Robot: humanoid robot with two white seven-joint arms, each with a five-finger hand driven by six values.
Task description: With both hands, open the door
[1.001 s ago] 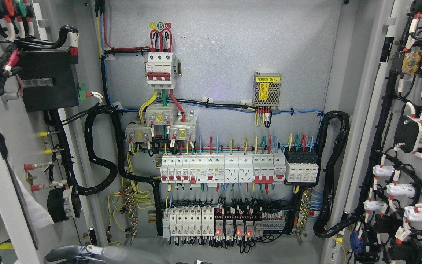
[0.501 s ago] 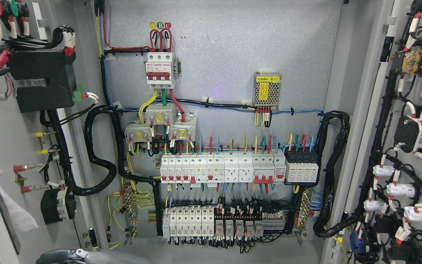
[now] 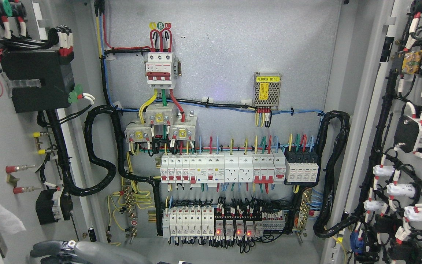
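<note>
The electrical cabinet stands open, with its grey back panel (image 3: 233,55) full of breakers and wiring. The left door (image 3: 9,139) is swung out at the picture's left, and its inner face carries a black box (image 3: 37,80) and cable bundles. At the right, the right door (image 3: 416,121) is also swung out, showing rows of wired components. My right hand (image 3: 50,251) shows dark and low at the bottom edge, just below the left door's lower corner, with its grey forearm (image 3: 101,253) behind it. Whether it touches the door is hidden.
A thick black cable loop (image 3: 99,154) runs from the left door hinge side into the cabinet. Another black loom (image 3: 330,172) hangs at the right frame. Rows of breakers (image 3: 233,168) and relays with red lights (image 3: 233,227) fill the lower panel.
The left door has swung further out to the left, carrying its black box and terminals with it. My right hand and forearm have moved slightly to the left at the bottom.
</note>
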